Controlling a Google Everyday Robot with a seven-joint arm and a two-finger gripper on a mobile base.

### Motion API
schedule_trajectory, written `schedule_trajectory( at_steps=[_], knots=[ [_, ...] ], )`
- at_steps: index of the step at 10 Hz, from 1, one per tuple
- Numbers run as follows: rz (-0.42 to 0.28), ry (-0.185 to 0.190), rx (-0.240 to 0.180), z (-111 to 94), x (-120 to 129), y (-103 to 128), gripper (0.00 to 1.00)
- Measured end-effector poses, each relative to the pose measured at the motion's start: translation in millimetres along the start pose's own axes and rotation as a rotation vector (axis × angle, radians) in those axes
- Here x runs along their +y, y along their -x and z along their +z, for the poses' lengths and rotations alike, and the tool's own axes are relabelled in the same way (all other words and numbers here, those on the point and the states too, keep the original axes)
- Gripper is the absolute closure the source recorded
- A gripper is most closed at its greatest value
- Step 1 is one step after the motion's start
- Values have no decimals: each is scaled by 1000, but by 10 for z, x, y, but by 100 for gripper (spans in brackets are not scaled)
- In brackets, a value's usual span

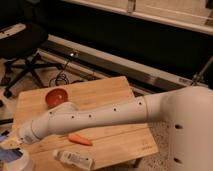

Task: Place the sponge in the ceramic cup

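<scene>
**Sponge at the cup's rim**

The arm reaches across the desk [111,94] to its near-left corner. There the gripper [11,145] hangs well above the desk, its fingers clenched on the sponge [7,155], a blue patch just left of the ceramic cup [23,164] and touching its rim. A red bowl [56,96] sits behind the arm, with a carrot [80,139] and a clear bottle [75,159] lying in front.

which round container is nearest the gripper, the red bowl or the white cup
The white ceramic cup at the bottom-left edge: the gripper, shut on the blue sponge, is right beside it. The red bowl sits farther back.
</scene>
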Motion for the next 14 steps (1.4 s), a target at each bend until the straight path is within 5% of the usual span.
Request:
schedule_trajectory(
  at_steps=[4,9,14],
  knots=[
    [-12,50,-53,37,42,-65,100],
    [-30,95,-12,101,59,-284,96],
    [-63,-4,49,113,-235,-348,45]
  ],
)
